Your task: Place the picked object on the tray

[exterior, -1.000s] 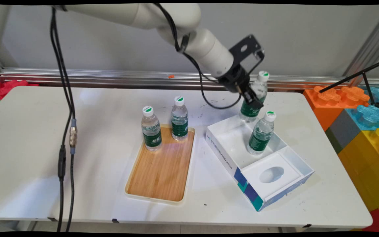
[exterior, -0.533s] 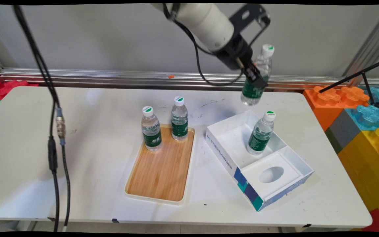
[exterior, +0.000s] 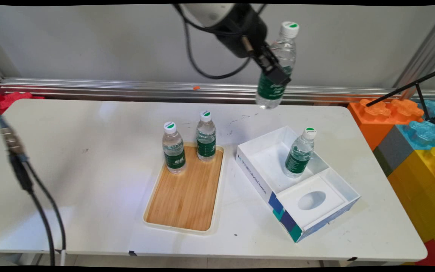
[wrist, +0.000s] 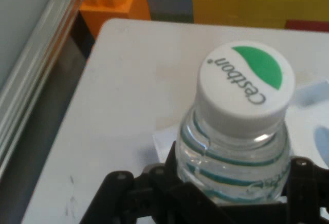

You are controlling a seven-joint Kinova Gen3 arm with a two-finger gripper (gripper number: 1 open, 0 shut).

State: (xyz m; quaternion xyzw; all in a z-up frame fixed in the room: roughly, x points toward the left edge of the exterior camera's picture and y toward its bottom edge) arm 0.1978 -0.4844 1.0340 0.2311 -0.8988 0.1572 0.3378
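Your end effector (exterior: 274, 73) is clamped around the green label of a water bottle (exterior: 276, 66), holding it high in the air, tilted slightly, its base clear of the desk (exterior: 89, 151). In the hand view the fingers (wrist: 303, 170) hug the bottle's middle, well below the white-and-green cap (wrist: 245, 82). Below the end effector and a little toward the camera sits a white box (exterior: 296, 185) — one more bottle (exterior: 298, 155) stands upright in its larger compartment. Well off to the picture's left of it and lower, a wooden tray (exterior: 183, 196) carries two upright bottles (exterior: 174, 149) at its far end, side by side.
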